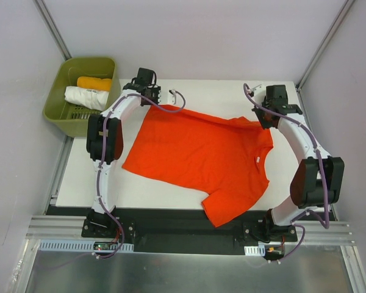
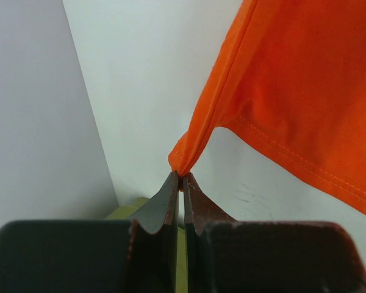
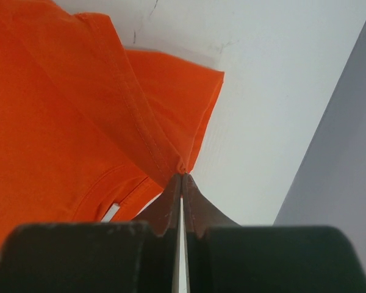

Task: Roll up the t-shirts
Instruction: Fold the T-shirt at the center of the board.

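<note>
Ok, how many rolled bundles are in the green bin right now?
2. In the green bin, a yellow-orange roll lies at the far side, and a white roll lies right beside it, nearer the arms. Anything underneath them would be hidden.

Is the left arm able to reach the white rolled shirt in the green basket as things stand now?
Probably not yet. The green basket sits close beside the left pincer with nothing between, but that pincer is shut on a corner of the red-orange t-shirt; it must let go first.
</note>
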`<control>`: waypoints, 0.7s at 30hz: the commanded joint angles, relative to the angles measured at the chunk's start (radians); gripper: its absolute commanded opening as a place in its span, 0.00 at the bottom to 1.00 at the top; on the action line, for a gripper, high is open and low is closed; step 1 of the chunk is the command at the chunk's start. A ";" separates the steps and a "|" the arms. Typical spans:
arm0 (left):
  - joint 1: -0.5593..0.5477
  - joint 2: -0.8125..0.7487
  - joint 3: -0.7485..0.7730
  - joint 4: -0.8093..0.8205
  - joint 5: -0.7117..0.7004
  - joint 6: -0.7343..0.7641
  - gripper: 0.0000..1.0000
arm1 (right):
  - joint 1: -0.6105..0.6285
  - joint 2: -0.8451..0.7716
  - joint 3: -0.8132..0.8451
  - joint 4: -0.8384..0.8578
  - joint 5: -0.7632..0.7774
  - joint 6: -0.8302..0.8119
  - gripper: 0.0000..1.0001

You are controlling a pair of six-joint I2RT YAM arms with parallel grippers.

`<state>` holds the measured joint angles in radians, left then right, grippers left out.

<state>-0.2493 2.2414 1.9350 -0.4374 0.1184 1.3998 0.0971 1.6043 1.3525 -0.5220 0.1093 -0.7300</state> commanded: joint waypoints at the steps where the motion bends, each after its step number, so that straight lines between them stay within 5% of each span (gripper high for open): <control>1: -0.008 -0.100 -0.054 0.014 -0.014 0.073 0.00 | 0.016 -0.092 -0.056 -0.049 -0.013 0.040 0.01; 21: -0.018 -0.264 -0.383 0.016 -0.048 0.064 0.00 | 0.075 -0.290 -0.303 -0.159 -0.086 0.126 0.01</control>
<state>-0.2501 2.0583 1.5787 -0.4160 0.0864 1.4666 0.1551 1.3819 1.0904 -0.6247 0.0422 -0.6518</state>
